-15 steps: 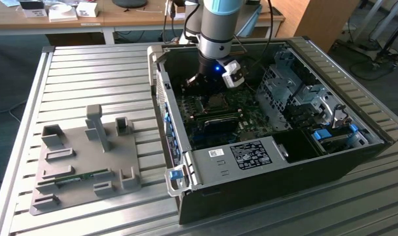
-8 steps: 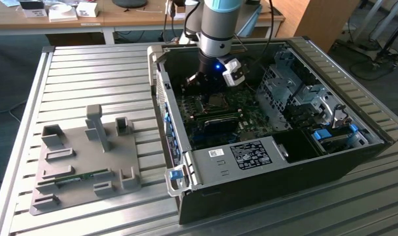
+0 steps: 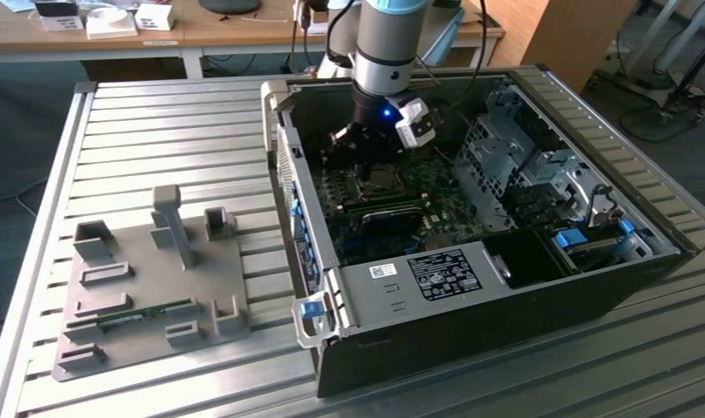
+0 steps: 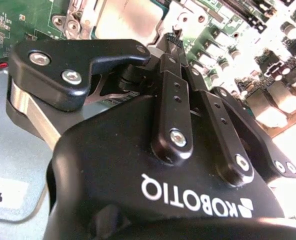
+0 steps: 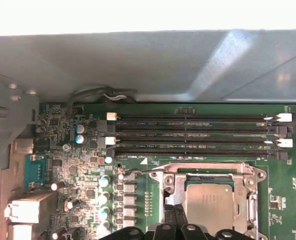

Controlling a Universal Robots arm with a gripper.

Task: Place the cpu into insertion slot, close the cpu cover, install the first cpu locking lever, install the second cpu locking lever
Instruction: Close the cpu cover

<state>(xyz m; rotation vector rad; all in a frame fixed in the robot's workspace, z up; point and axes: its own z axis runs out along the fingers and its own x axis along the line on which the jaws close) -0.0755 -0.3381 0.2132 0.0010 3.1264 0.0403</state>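
Two steps look done, and the lever work seems unfinished. A wire lever [image 5: 138, 172] lies just beside the cover [image 5: 248, 197]; I cannot tell if it is locked. The gripper [image 5: 175, 214], its fingers closed together, is at the cover's edge near that lever. The cpu [image 5: 210, 205] sits inside the cover's opening, and the cover lies flat over it.

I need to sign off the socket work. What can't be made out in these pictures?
1. Chip and cover, one edge: behind the gripper in the first wrist view.
2. Whether the lever is latched: its end is too small to tell.
3. The same chip in the second wrist view: mostly blocked by the gripper's body.
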